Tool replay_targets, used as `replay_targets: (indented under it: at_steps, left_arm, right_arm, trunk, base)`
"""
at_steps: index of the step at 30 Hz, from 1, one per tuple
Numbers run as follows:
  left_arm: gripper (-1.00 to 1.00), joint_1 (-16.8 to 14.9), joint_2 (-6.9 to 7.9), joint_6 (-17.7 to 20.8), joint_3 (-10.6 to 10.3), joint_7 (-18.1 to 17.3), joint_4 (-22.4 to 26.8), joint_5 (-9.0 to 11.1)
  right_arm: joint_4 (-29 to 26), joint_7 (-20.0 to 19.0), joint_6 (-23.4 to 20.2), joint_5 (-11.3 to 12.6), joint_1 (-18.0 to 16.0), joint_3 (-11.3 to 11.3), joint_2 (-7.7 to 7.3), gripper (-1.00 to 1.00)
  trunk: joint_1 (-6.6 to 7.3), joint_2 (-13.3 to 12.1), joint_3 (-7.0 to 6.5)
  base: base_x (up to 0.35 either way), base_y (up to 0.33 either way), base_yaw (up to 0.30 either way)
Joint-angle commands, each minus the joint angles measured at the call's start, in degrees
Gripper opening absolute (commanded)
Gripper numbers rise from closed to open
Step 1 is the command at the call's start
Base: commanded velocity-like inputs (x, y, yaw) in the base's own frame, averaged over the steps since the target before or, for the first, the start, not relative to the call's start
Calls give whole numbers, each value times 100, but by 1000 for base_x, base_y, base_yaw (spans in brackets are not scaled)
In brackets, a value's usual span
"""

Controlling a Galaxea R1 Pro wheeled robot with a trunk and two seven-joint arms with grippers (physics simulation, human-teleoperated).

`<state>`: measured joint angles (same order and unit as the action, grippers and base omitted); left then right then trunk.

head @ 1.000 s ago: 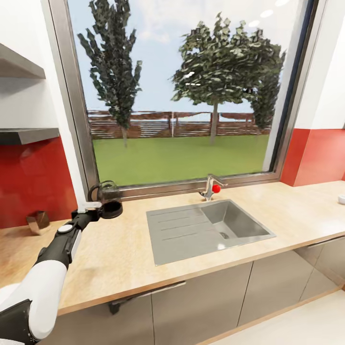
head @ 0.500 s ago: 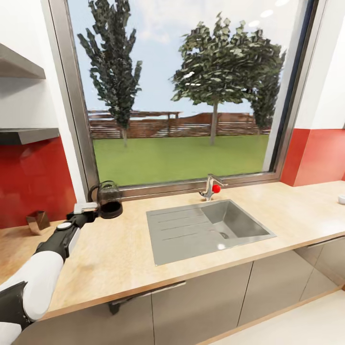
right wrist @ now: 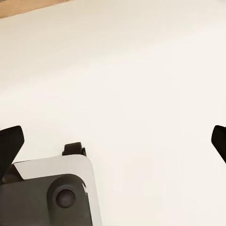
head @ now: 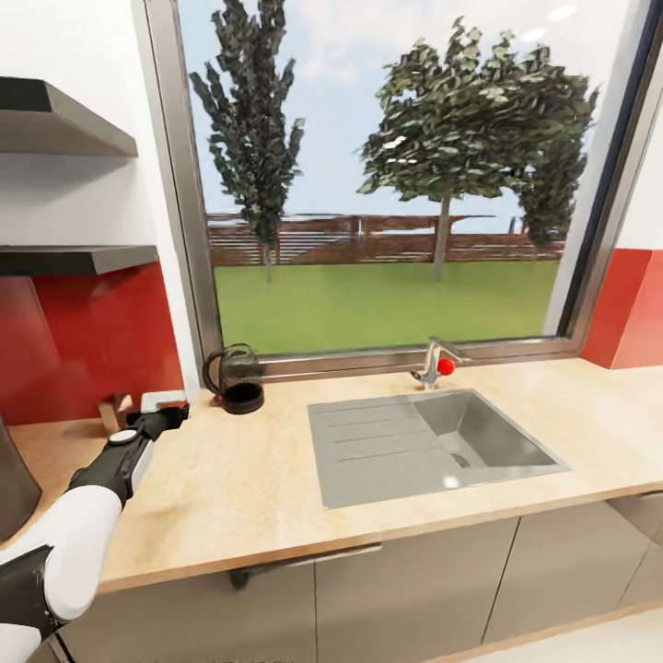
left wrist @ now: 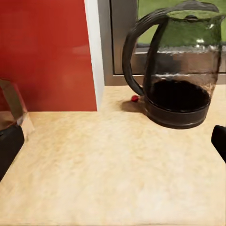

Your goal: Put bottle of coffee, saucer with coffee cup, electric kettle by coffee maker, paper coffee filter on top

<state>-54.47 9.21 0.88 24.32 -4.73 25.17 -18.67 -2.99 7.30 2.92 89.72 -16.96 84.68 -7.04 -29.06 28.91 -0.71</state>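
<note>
Left gripper (head: 164, 406), at the end of the white and black left arm, hangs low over the long light tan wood-look kitchen countertop (head: 276, 479) with its jaws spread wide and nothing between them; in the left wrist view its two black fingertips (left wrist: 9, 148) sit at opposite edges of the picture. The rounded clear-glass electric kettle with black base, lid and loop handle (head: 239, 378) stands upright on the worktop against the window sill, at about two o'clock from that gripper and a little apart from it. The left wrist view adds a tiny red dot (left wrist: 135, 98) on the counter beside the kettle's base, and no writing can be read on the kettle. The head view alone shows the steel sink (head: 433, 445), the tap with a red knob (head: 436, 364), the dark wall shelves (head: 78, 260), and at nine o'clock a dark grey curved body (head: 14, 479), probably the coffee maker. Right gripper (right wrist: 113, 139) is also wide open and empty, above pale floor and part of the robot's base.
</note>
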Motion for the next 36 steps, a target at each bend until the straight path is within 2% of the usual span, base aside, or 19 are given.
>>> replay_targets:
  at_steps: [1,13,16,20,21,24,25,36]
  left_arm:
    - [100,-3,-10,9,51,-45,5,-49]
    - [100,-7,-52,-35,63,-42,6,-43]
    - [100,-10,-58,-216,64,-9,0,-41]
    - [100,-11,-75,-257,65,4,-2,-41]
    - [100,-7,-143,-263,65,7,-37,-38]
    - [100,-3,-182,-263,59,3,-83,1]
    - [100,-2,-199,-263,52,-1,-91,159]
    - [100,-2,-200,-263,38,-1,-91,188]
  right_arm:
    - [-27,43,16,54,0,49,-8,100]
    - [-18,44,5,54,8,49,-26,100]
    - [-40,33,-289,5,495,59,-12,100]
    - [-66,33,-377,-59,790,59,21,100]
    - [-78,35,-392,-71,847,58,90,100]
    - [-79,35,-389,-76,851,56,102,100]
    - [-79,28,-389,-85,853,47,222,100]
    - [-79,28,-385,-78,853,49,247,100]
  trunk:
    - [-2,3,2]
    - [-2,3,2]
    - [-2,3,2]
    - [-2,3,2]
    - [-2,3,-3]
    - [-2,3,-10]
    - [-2,3,-10]
    - [-2,3,-10]
  base:
    - [0,0,276]
    - [15,-5,248]
    - [107,-53,25]
    - [23,-11,5]
    - [45,0,-38]
    - [152,0,-18]
    - [323,0,-1]
    - [295,0,0]
